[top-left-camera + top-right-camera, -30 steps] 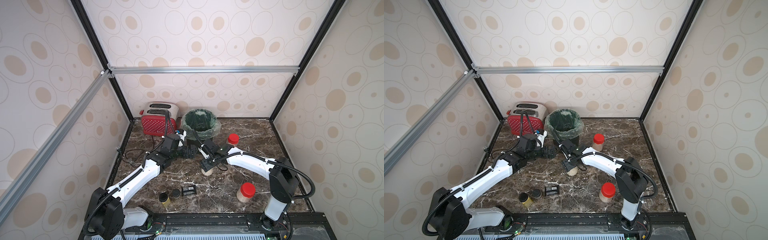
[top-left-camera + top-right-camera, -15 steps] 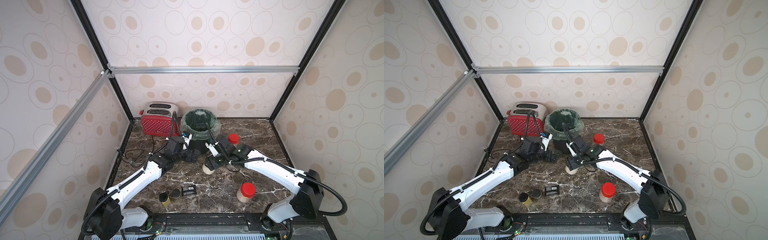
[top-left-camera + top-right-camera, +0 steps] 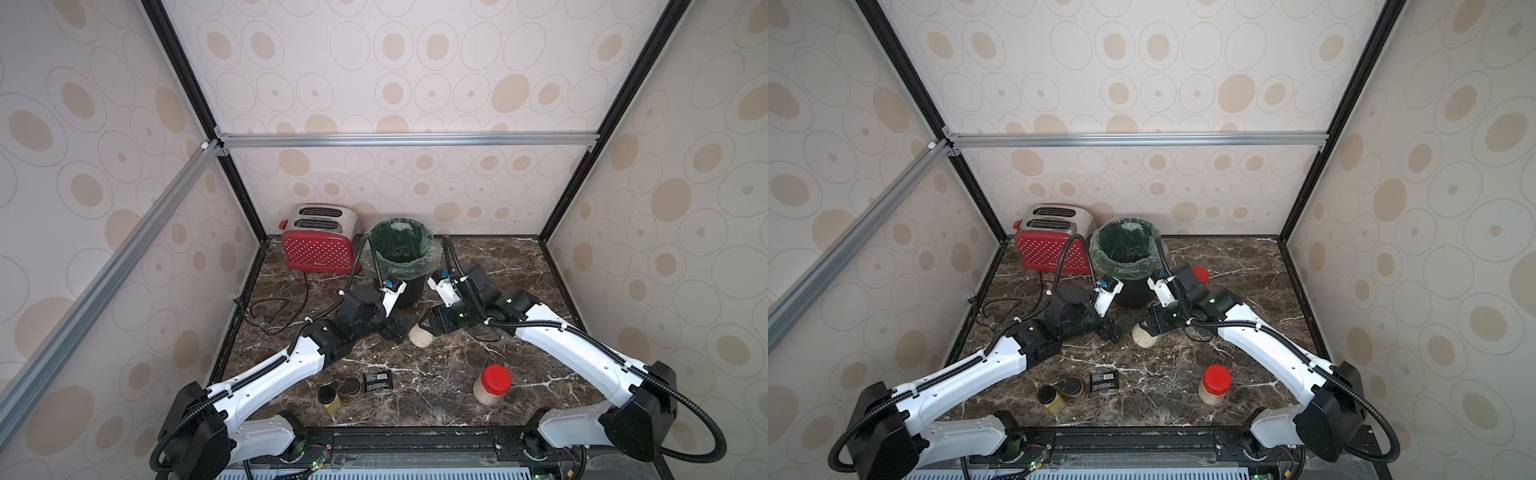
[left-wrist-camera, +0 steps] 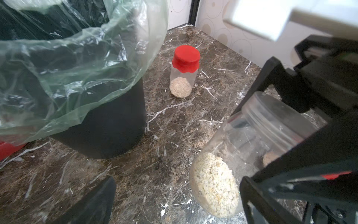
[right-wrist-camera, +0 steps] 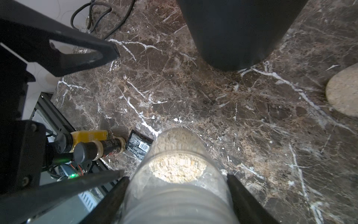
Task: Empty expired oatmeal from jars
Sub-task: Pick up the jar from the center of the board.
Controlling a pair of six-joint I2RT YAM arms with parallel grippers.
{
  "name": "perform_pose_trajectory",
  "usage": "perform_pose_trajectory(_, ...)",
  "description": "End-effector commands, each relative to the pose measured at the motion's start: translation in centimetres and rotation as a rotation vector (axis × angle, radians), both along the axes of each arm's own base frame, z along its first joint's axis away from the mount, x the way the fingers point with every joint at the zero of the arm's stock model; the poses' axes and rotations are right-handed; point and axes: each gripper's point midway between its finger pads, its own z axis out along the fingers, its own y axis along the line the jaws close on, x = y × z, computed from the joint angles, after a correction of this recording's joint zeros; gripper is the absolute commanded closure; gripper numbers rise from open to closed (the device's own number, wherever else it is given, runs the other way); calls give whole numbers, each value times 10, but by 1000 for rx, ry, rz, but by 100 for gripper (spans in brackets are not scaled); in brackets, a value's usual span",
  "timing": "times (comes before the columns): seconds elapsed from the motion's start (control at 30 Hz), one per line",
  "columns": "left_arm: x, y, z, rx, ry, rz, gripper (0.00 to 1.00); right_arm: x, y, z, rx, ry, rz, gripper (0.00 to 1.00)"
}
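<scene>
A lidless clear jar (image 3: pixel 420 334) with oatmeal (image 5: pixel 178 167) in its base leans in front of the bin, well above the marble. My right gripper (image 3: pixel 432 325) is shut on its threaded neck, one finger (image 5: pixel 116 199) on each side. My left gripper (image 3: pixel 395 331) stands open just left of that jar, holding nothing; its fingertips (image 5: pixel 108 54) end short of the jar. A second jar with a red lid (image 3: pixel 491 384) stands at the front right. A third red-lidded jar (image 4: pixel 184 73) stands right of the bin, mostly behind my right wrist in a top view (image 3: pixel 1200 275).
A black bin with a green liner (image 3: pixel 401 257) stands at the back centre, a red toaster (image 3: pixel 320 245) left of it with its cord (image 3: pixel 270 316) on the marble. Two small black-lidded spice jars (image 3: pixel 330 399) and a flat black packet (image 3: pixel 378 380) lie near the front edge.
My right arm's elbow has swung out to the right and forward while the held jar has risen and tilted. The left gripper has crept a little right and nearer the jar, still open.
</scene>
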Motion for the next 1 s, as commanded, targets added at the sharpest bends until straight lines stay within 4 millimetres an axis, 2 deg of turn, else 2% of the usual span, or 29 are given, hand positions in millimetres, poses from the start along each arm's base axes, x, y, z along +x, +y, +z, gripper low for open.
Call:
perform_pose_trajectory(0.0,-2,-15,19,-48,-84,-76,1,0,9,26,99,-11,31,41)
perform_pose_trajectory(0.2,-4,-20,22,-51,-129,-121,1,9,10,39,154,0,21,41)
perform_pose_trajectory(0.5,-18,-24,23,-40,-143,-215,1,15,10,52,174,-13,28,41)
perform_pose_trajectory(0.8,-22,-21,26,-56,-161,-214,1,19,13,69,224,-33,44,41)
perform_pose_trajectory(0.97,-24,-34,26,-44,-131,-282,1,21,22,84,272,-44,66,41)
